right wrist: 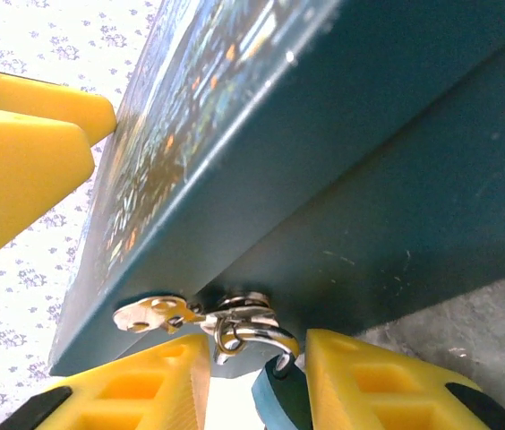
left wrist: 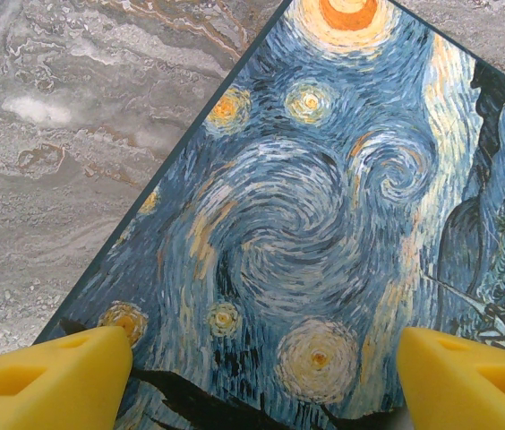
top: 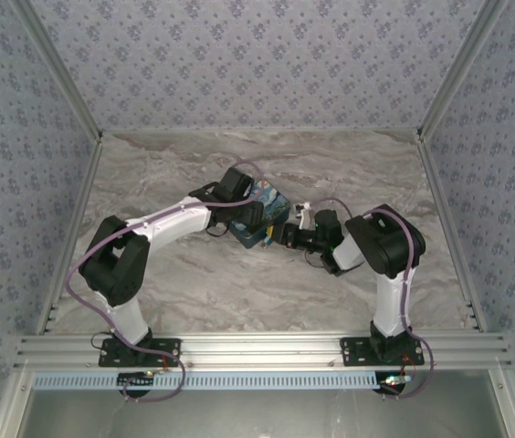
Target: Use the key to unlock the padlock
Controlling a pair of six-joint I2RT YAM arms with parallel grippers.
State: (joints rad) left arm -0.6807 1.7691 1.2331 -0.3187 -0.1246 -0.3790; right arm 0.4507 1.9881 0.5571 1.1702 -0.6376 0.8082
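- The right gripper point(right wrist: 257, 345) sits at the front wall of the box point(left wrist: 324, 206). Its fingers are apart, one on each side of the padlock point(right wrist: 279, 399).
- The padlock hangs at the box front by its shackle point(right wrist: 266, 333), which is threaded through the metal hasp point(right wrist: 158, 313). The teal body touches one yellow finger, and a gap shows between it and the other, so we judge it bracketed, not clamped.
- We cannot tell where the key is. The padlock's lower end, where a keyway would be, is cut off at the edge of the right wrist view.
- The left gripper point(left wrist: 266, 349) is over the painted lid of the box, jaws wide apart, with one fingertip near the lid's edge. We cannot tell whether it presses on the lid or hovers just above it.
- The table point(left wrist: 55, 134) lies beyond that lid edge, bare marble.
- Risk: the padlock swings freely on the hasp. If the right fingers close off-centre, it could pivot aside and the keyway would turn away.
- Risk: a pull or twist at the padlock could drag or tip the box unless the left gripper really bears down on it.
- Risk: the key is tiny. A slight misalignment at the keyway could bend it, or knock it onto the table beside the box.
- Risk: the two grippers work close together at the box, so a wide swing could bring them into contact.
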